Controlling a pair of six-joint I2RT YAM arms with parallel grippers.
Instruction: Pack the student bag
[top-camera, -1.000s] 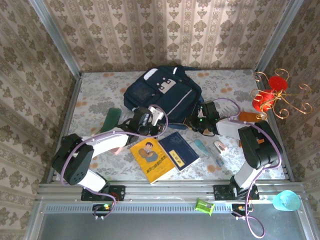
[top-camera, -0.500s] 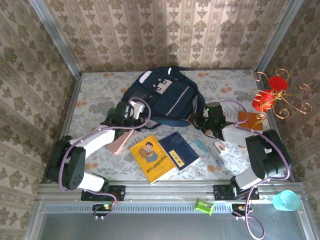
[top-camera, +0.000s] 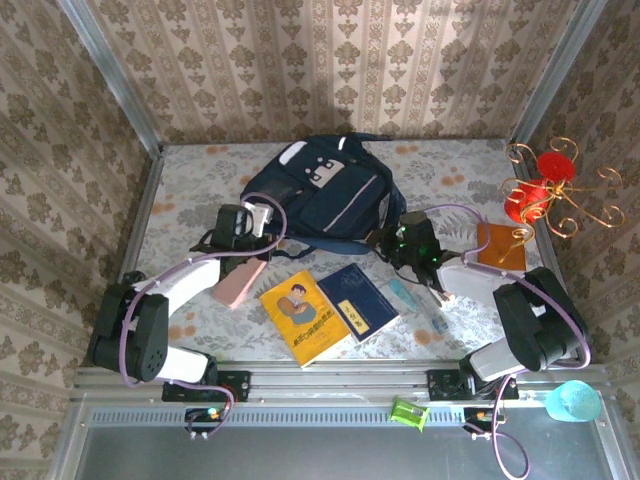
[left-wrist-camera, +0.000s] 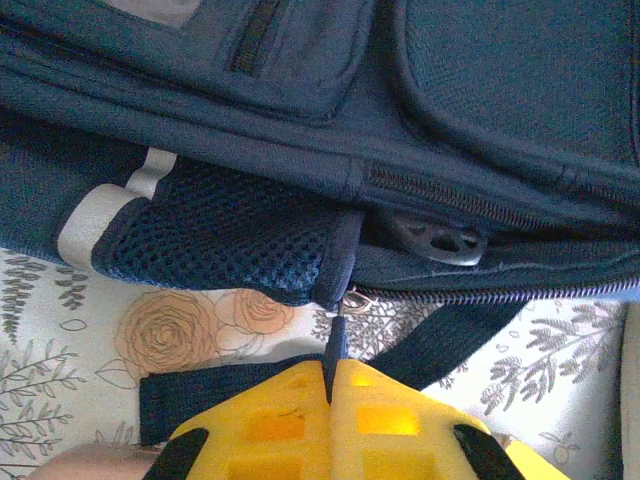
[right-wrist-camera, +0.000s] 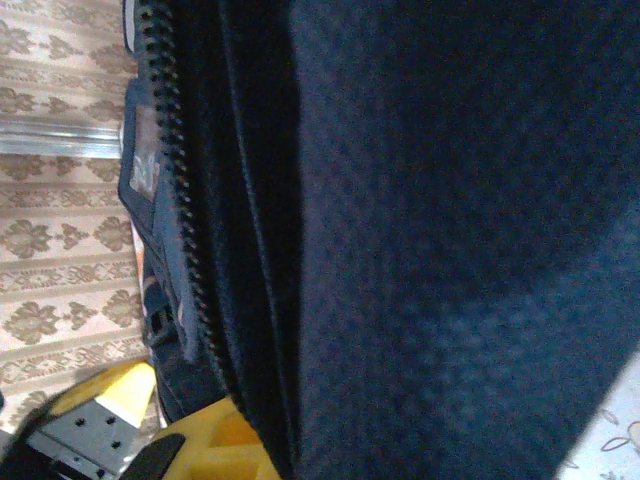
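Note:
The student bag (top-camera: 322, 192), dark navy with a white-and-grey patch, lies at the back middle of the table. My left gripper (top-camera: 260, 217) is at its near left corner. In the left wrist view its yellow fingers (left-wrist-camera: 270, 420) are shut on a thin dark zip pull (left-wrist-camera: 336, 340) that leads up to the bag's zip line beside a mesh side pocket (left-wrist-camera: 220, 235). My right gripper (top-camera: 390, 240) is at the bag's near right edge, shut on a fold of navy fabric (right-wrist-camera: 420, 250) next to an open zip row (right-wrist-camera: 175, 200). One yellow finger (right-wrist-camera: 200, 440) shows beside the fold.
A yellow book (top-camera: 305, 318) and a navy book (top-camera: 357, 300) lie in front of the bag. A pink case (top-camera: 240, 283) is under the left arm. Pens (top-camera: 402, 293) and an orange notebook (top-camera: 500, 246) lie right, with a red and gold ornament stand (top-camera: 545, 190) beyond.
My left gripper has travelled left along the bag's near edge with the zip pull in it. The bag has shifted and turned a little. The right gripper has moved slightly left.

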